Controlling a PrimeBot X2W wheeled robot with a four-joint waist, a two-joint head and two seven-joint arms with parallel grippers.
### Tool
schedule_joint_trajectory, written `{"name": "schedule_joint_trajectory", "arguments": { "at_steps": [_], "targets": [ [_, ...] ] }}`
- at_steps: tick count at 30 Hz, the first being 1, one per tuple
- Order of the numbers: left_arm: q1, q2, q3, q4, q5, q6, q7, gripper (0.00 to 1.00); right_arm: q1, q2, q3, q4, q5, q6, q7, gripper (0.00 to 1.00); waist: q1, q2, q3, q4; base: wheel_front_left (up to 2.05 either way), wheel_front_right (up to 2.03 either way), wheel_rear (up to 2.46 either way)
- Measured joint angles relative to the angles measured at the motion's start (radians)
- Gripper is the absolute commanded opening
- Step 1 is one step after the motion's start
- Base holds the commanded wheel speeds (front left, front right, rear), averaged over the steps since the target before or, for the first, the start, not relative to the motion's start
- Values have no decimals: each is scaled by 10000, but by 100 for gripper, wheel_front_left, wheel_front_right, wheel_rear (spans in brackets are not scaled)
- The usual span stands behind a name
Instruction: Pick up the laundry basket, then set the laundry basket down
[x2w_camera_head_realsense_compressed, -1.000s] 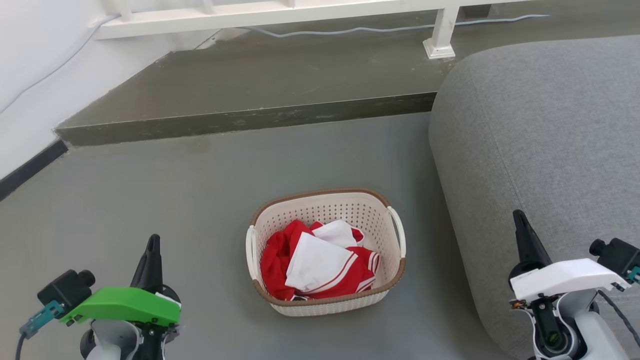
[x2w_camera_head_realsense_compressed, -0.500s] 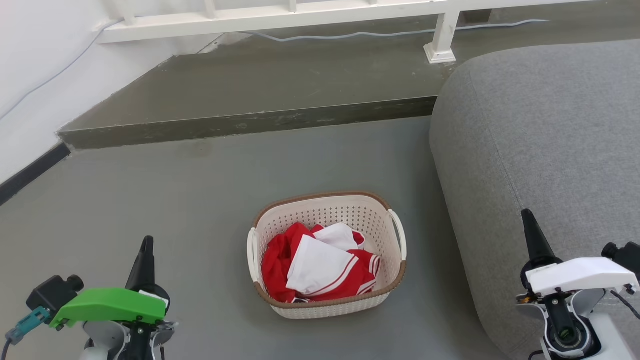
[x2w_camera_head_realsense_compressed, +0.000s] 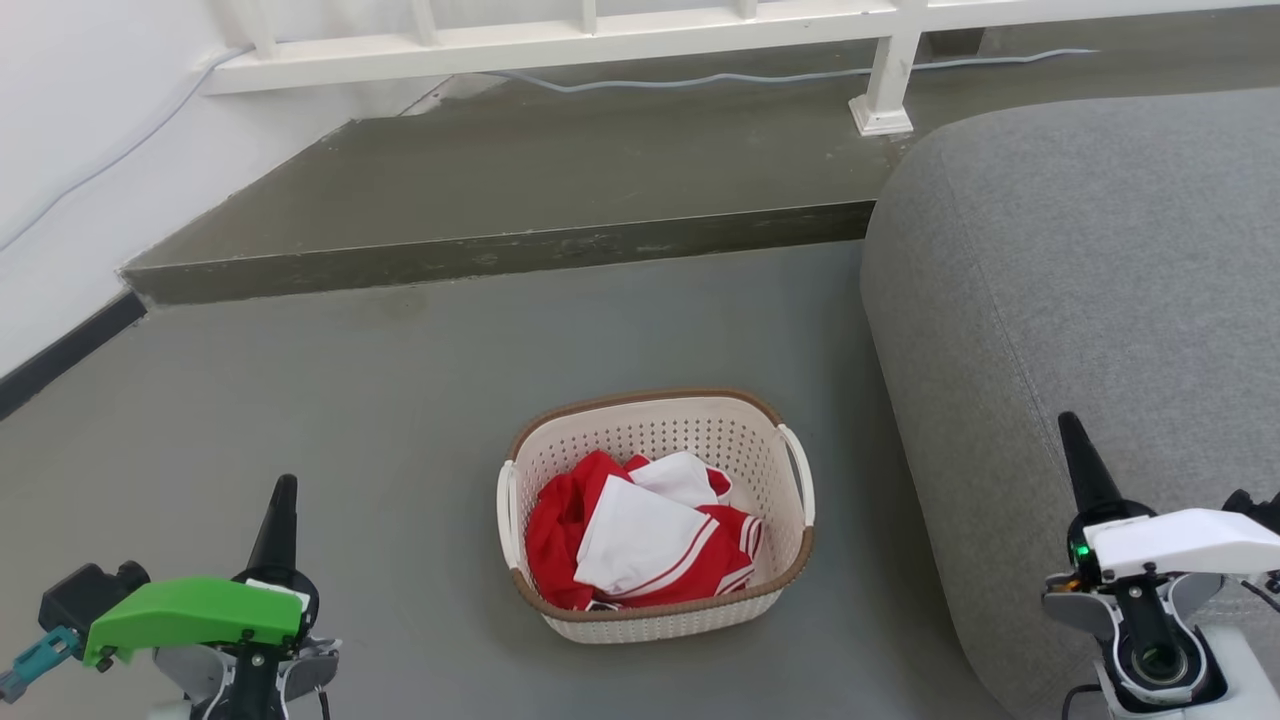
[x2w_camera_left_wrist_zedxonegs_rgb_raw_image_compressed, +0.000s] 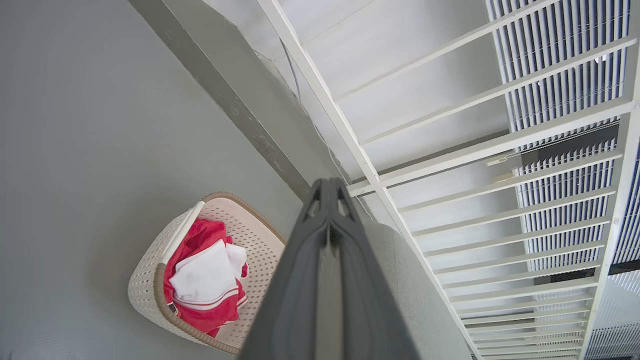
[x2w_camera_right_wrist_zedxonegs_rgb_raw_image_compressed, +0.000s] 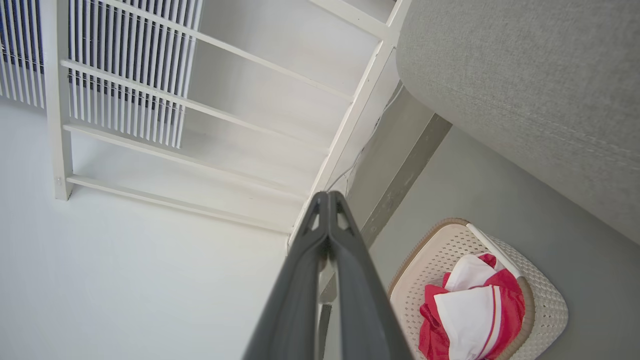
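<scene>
laundry basket (x2w_camera_head_realsense_compressed: 660, 617) ahead, midway between pincers | left pincer (x2w_camera_head_realsense_compressed: 283, 487) closed, empty | right pincer (x2w_camera_head_realsense_compressed: 1069, 424) closed, empty

laundry basket (x2w_camera_head_realsense_compressed: 655, 437) floor beneath red-and-white clothes (x2w_camera_head_realsense_compressed: 640, 545) — grey sofa (x2w_camera_head_realsense_compressed: 1080, 300) partly off-frame

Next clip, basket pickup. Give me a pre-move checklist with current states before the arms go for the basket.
1. Upright laundry basket on the floor: ok.
2. Uncovered left handle and right handle: ok.
3. All red and white clothes inside the basket: ok.
4. Open left gripper: not ok, shut.
5. Open right gripper: not ok, shut.
6. Reaching room beside the grey sofa: cannot tell.
</scene>
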Motion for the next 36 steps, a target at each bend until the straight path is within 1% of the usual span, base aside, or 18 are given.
{"name": "schedule_joint_trajectory", "arguments": {
  "at_steps": [3, 9, 11, 19, 21, 29, 31, 36],
  "targets": [
    [0, 0, 48, -2, -360, -71, 92, 0, -33, 6, -73, 8, 341, 4, 90, 0, 0, 0, -23, 6, 0, 0, 0],
    [0, -2, 196, -2, -997, -75, 293, 0, -35, 25, -230, 58, 1039, 50, 276, 0, 0, 0, -69, 19, 0, 0, 0],
    [0, -4, 251, -2, -1164, -82, 349, 0, -38, 36, -290, 67, 1304, 121, 322, 0, 0, 0, -84, 22, 0, 0, 0],
    [0, -4, 412, -4, -2065, -125, 616, 0, -107, 73, -489, 128, 2207, 140, 541, 0, 0, 0, -144, 39, 0, 0, 0],
    [0, -6, 454, -6, -2259, -163, 685, 0, -129, 75, -543, 151, 2464, 213, 608, 0, 0, 0, -159, 42, 0, 0, 0],
    [0, -8, 662, -6, -3064, -174, 895, 0, -164, 90, -754, 184, 3394, 224, 825, 0, 0, 0, -221, 58, 0, 0, 0],
    [0, -8, 719, -8, -3452, -182, 1018, 0, -234, 96, -834, 205, 3766, 305, 913, 0, 0, 0, -243, 65, 0, 0, 0],
    [0, -8, 834, -12, -3931, -219, 1174, 0, -244, 105, -970, 224, 4303, 311, 1045, 0, 0, 0, -276, 74, 0, 0, 0]
  ]
}}
